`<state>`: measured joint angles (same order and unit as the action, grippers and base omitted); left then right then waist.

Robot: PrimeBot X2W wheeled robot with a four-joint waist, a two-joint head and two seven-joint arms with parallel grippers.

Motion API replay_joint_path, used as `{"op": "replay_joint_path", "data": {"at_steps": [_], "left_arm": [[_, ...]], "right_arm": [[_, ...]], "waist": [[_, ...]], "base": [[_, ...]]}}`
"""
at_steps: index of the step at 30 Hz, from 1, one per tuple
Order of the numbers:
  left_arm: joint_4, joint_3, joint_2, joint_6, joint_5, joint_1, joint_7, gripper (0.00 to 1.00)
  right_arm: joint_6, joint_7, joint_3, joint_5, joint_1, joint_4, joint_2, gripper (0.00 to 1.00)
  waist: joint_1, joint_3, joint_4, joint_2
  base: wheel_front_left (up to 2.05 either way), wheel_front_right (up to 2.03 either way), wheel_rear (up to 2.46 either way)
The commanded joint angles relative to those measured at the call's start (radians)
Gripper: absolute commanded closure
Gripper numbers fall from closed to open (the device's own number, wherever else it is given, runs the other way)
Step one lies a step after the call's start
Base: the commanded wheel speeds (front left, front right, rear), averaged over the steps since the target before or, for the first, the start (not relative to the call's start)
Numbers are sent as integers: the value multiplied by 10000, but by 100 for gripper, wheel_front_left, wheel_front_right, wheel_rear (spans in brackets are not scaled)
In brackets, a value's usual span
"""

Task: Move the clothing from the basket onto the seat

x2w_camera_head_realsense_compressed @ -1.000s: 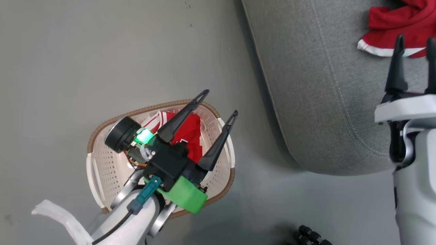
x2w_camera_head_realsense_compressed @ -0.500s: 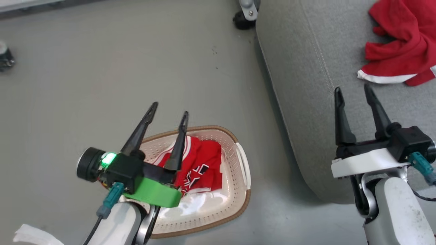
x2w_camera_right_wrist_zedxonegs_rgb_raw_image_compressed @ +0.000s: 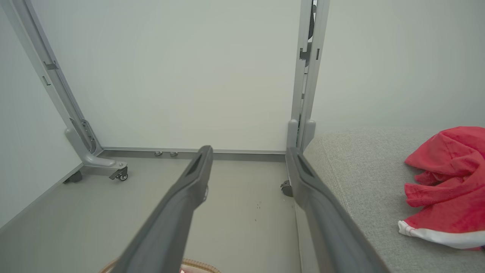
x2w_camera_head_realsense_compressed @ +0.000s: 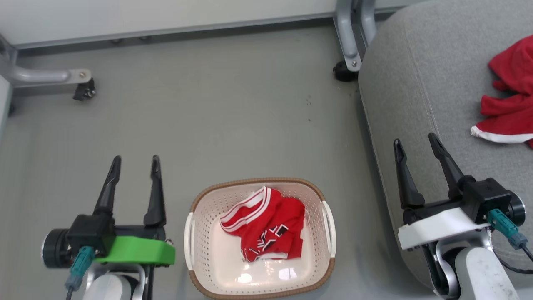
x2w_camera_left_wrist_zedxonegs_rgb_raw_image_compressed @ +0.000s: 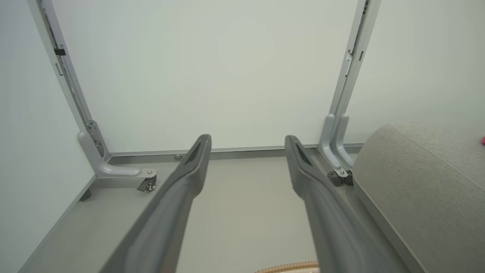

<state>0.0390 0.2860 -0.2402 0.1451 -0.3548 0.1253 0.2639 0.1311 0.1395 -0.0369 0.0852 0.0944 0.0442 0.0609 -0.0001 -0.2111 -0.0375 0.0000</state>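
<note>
On the far left I see a grey metal leg [x2w_camera_head_realsense_compressed: 46, 76] with a small black wheel. It stands on the grey floor [x2w_camera_head_realsense_compressed: 233, 116] by the white wall [x2w_camera_head_realsense_compressed: 166, 14].

Nearer to me, at the left, is my left gripper [x2w_camera_head_realsense_compressed: 136, 159]. Its two dark fingers are spread wide apart and point away from me. Nothing is between them. It hangs over bare floor, just left of the basket, and does not touch it.

The basket [x2w_camera_head_realsense_compressed: 199, 233] sits on the floor in the middle, near me. It is cream white with lots of little holes, a brown rim and white handles on its left and right sides. The red jersey [x2w_camera_head_realsense_compressed: 268, 225] lies crumpled inside it, more toward the far side. I can see its white stripes and some black and white letters. The near part of the basket's bottom is bare and shiny.

Far past the basket, a second metal leg [x2w_camera_head_realsense_compressed: 347, 46] stands right by the far corner of the seat.

My right gripper [x2w_camera_head_realsense_compressed: 415, 139] is to the right of the basket, by the left edge of the seat. Its fingers are spread wide too and hold nothing.

The seat [x2w_camera_head_realsense_compressed: 416, 83] is big, grey and soft, with a seam line near its edge. The red top [x2w_camera_head_realsense_compressed: 508, 104] lies bunched up on it at the far right, its white hem on the near side, well apart from my right gripper.
</note>
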Motion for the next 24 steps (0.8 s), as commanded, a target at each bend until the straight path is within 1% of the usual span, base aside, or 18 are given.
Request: {"op": "replay_joint_path", "data": {"at_steps": [1, 5, 8, 14, 24], "left_arm": [[4, -188, 35, -5, 134, -296, 4, 0], [39, -694, 119, -56, 282, -814, 5, 0], [109, -883, 200, -158, 382, -1156, 5, 0], [342, -1081, 329, -399, 602, -1655, 6, 0], [715, -1275, 525, -750, 783, -2024, 5, 0]], "right_arm": [[-6, -58, 15, -50, -227, 97, -5, 0], [-6, -225, -37, -60, -536, 180, -13, 0], [-6, -316, -68, -63, -750, 181, -19, 0], [-6, -473, -147, -18, -1173, 206, -25, 0], [-6, -652, -275, 97, -1625, 250, -37, 0]], "waist": [[1, 498, 385, 0], [1, 774, 376, 0], [1, 984, 333, 0], [1, 1346, 236, 0], [1, 1769, 113, 0]], "base": [[0, 0, 0], [0, 0, 0], [0, 0, 0], [0, 0, 0], [0, 0, 0]]}}
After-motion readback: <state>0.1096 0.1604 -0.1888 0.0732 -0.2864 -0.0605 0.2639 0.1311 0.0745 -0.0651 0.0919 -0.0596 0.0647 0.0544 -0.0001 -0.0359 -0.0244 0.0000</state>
